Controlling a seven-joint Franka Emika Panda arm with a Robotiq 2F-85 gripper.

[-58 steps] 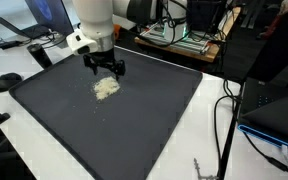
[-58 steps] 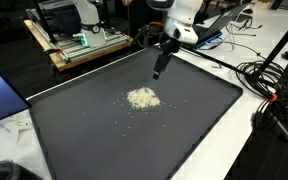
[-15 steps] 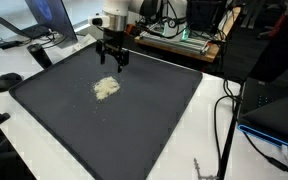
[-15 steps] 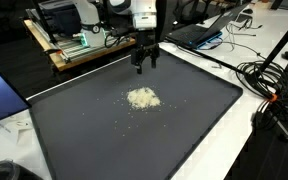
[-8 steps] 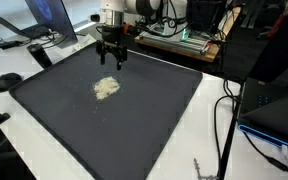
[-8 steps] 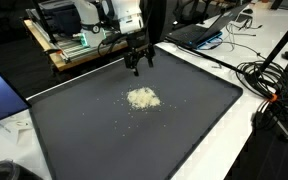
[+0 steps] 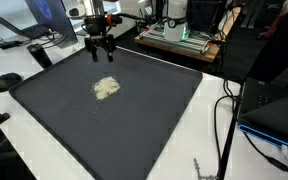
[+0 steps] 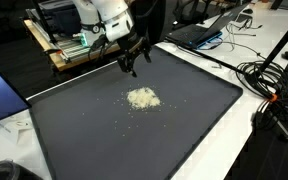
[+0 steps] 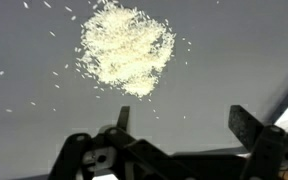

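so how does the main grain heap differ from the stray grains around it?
The heap is one dense, roundish clump, its grains touching and piled up; the stray grains lie singly, apart from each other. The heap covers a far bigger patch than any one of the stray grains. Shared: same pale colour, both on the dark mat, neither touched by the open hand.
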